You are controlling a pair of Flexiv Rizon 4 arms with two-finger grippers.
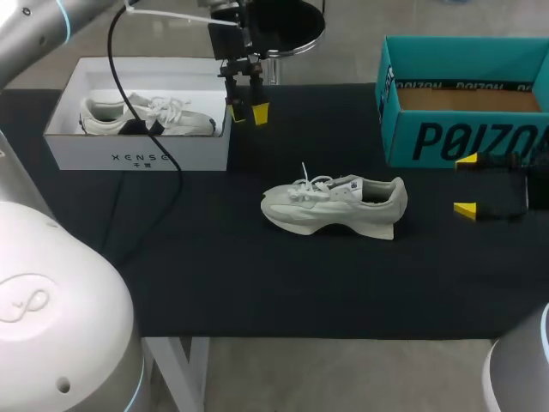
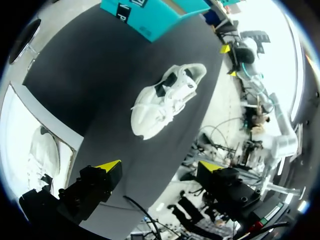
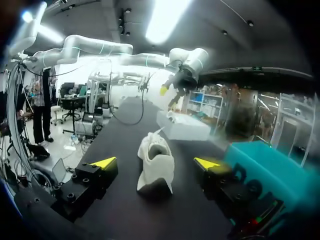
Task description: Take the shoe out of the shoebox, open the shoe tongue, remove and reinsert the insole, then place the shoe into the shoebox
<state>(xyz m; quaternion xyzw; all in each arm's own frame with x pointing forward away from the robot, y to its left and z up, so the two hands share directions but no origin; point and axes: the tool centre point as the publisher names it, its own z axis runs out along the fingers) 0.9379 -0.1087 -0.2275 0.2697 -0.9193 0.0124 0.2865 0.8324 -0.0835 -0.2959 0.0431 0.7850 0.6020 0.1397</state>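
A pale grey-white shoe (image 1: 334, 204) lies on its sole in the middle of the black mat, toe toward my left, laces tied. In the right wrist view the shoe (image 3: 156, 162) sits heel-first just ahead of my open right gripper (image 3: 154, 163), in line with the gap, untouched. That right gripper (image 1: 466, 184) hovers at the mat's right side, beside the teal shoebox (image 1: 463, 137). My left gripper (image 1: 247, 112) hangs open above the mat by the right end of the white shoebox (image 1: 137, 154), holding nothing. From the left wrist the shoe (image 2: 165, 100) lies well beyond the left gripper (image 2: 159, 167).
The white shoebox holds a second pale shoe (image 1: 146, 116) and stands at the back left. The teal shoebox, lidless with a brown inside, stands at the back right. A black cable (image 1: 167, 163) from my left arm drapes over the white box's front. The black mat (image 1: 257, 275) covers the table.
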